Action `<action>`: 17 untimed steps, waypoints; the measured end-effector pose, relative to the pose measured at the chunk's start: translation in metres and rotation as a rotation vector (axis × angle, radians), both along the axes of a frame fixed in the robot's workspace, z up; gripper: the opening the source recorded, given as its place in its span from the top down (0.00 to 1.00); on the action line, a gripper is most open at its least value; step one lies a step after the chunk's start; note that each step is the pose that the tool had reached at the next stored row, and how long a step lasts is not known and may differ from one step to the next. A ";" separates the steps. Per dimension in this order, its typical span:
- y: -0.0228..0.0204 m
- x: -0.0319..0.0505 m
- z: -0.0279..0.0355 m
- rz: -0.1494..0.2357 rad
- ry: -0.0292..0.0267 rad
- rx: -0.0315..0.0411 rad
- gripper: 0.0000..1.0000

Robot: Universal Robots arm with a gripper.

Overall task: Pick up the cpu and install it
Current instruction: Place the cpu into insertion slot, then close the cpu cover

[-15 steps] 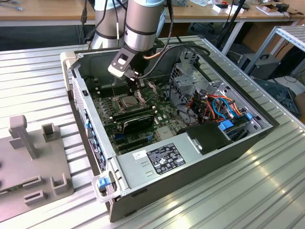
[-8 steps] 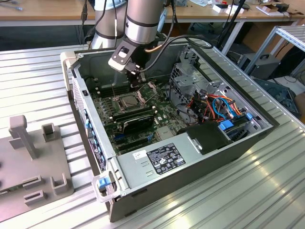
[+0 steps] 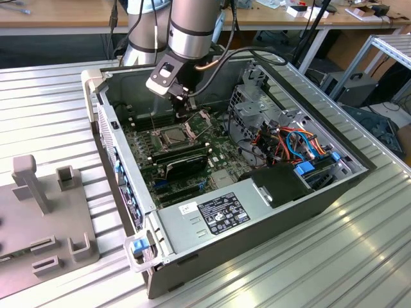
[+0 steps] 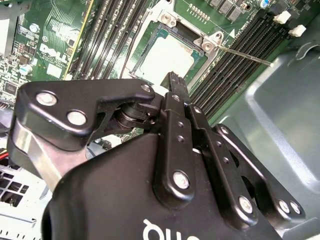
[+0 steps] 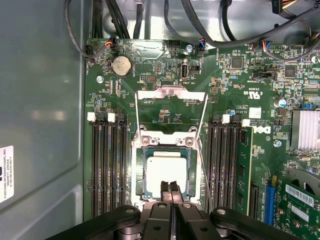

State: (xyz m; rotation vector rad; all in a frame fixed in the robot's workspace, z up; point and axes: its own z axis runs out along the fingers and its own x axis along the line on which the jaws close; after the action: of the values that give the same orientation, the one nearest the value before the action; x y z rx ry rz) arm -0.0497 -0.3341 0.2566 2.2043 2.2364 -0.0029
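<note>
The gripper [image 5: 170,186] hangs low inside the open computer case [image 3: 289,218], fingers pinched tight together with nothing between them; the cpu [image 5: 165,167] lies flat in its socket [image 5: 143,172] on the green board [image 5: 230,85], just beneath the fingertips. The socket's metal bracket [image 5: 171,100] stands flipped open on the chip's far side; memory slots [image 5: 107,165] flank it left and right.

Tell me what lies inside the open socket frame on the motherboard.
The cpu lies flat inside the socket frame, silver-grey top up. In the first wrist view the shut gripper covers part of one edge. Whatever lies beneath the cpu is hidden.
</note>
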 end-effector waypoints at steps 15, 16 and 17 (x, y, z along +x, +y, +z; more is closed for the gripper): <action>0.0000 0.0023 0.0019 0.000 -0.0064 0.0001 0.89; 0.0000 0.0024 0.0019 0.000 -0.0064 0.0001 0.89; 0.0000 0.0024 0.0019 0.000 -0.0064 0.0000 0.89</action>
State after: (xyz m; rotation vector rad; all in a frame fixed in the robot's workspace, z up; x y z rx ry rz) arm -0.0473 -0.3341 0.2585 2.2011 2.2332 0.0042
